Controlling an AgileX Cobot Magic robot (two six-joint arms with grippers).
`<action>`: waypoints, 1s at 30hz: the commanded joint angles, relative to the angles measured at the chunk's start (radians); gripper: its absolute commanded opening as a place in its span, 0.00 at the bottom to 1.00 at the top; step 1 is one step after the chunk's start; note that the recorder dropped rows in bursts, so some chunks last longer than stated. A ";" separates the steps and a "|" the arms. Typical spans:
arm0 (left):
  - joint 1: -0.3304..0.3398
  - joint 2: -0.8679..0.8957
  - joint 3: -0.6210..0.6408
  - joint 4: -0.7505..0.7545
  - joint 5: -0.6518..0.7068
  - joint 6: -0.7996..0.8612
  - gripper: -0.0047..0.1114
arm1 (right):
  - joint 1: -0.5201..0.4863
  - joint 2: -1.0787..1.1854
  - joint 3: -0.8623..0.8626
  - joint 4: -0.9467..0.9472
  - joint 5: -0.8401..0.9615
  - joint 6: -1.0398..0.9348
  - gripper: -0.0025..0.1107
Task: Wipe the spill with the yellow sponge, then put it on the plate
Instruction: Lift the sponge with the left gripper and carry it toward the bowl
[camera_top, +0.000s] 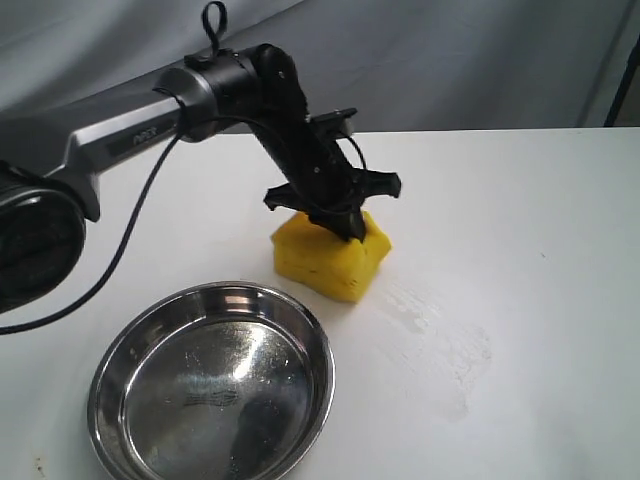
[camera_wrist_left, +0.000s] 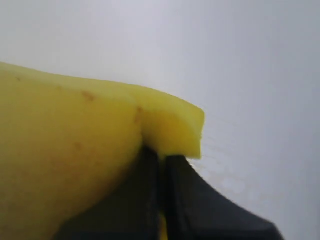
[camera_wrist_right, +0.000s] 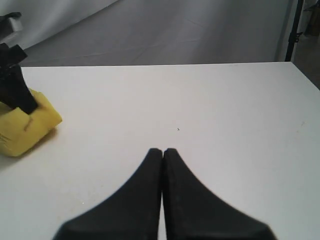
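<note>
The yellow sponge (camera_top: 330, 255) rests on the white table near the middle, and my left gripper (camera_top: 335, 222) is shut on its top, pinching the foam. In the left wrist view the sponge (camera_wrist_left: 65, 155) fills the lower left of the frame with faint brown stains, squeezed at my left gripper (camera_wrist_left: 162, 159). A faint wet smear (camera_top: 440, 335) shows on the table right of the sponge; no amber blot is visible. The steel plate (camera_top: 120, 350) sits at the front left, empty. My right gripper (camera_wrist_right: 162, 151) is shut on nothing, above bare table, with the sponge (camera_wrist_right: 27, 127) off to one side.
The left arm (camera_top: 130, 130) stretches in from the left, its black cable (camera_top: 120, 250) hanging down above the plate's far side. A grey backdrop (camera_top: 450, 60) stands behind the table's far edge. A dark stand (camera_wrist_right: 295, 30) is beyond the table corner.
</note>
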 joint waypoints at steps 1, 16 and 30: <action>-0.070 -0.023 -0.029 -0.024 -0.007 0.081 0.04 | -0.002 -0.006 0.002 -0.004 -0.003 0.000 0.02; -0.127 -0.265 -0.036 0.205 0.110 0.080 0.04 | -0.002 -0.006 0.002 -0.004 -0.003 0.000 0.02; -0.130 -0.520 0.457 0.351 0.110 0.072 0.04 | -0.002 -0.006 0.002 -0.004 -0.003 0.000 0.02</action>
